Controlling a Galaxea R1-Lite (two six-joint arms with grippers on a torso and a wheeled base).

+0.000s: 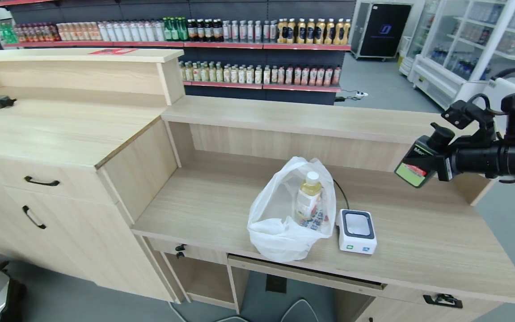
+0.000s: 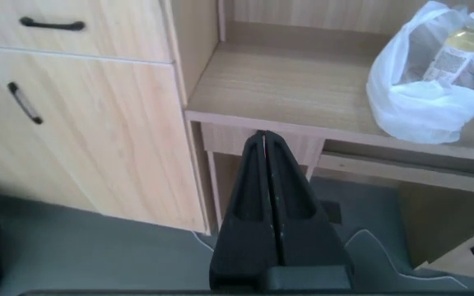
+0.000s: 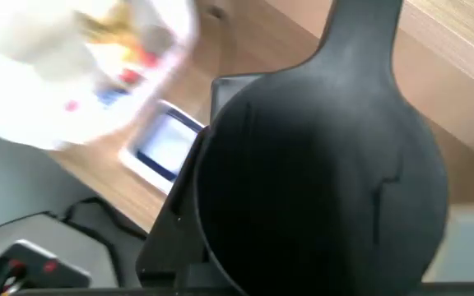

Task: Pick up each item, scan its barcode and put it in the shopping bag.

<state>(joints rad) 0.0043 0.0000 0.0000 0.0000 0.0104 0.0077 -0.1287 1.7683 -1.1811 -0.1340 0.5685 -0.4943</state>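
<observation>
Right gripper [image 1: 438, 156] clamping dark bottle [image 1: 413, 169], hanging above right end of tabletop [image 1: 441, 255], well apart from scanner [image 1: 356, 230]. Left gripper [image 2: 264, 148] sitting closed, empty, well above tabletop level at near left.

Risks:
- barcode facing away from scanner, scan failing
- dark bottle snagging slack shopping bag [image 1: 275, 228], toppling bottle [image 1: 309, 197]

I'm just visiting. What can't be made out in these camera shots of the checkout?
Head view: whatever lies under the bottle in the shopping bag, veiled by crumpled plastic.
Head view: any barcode on the dark bottle in the right gripper, too small to tell.
Right wrist view: a dark shape close to the lens covers part of the scanner and much of the counter; the shopping bag is blurred.
</observation>
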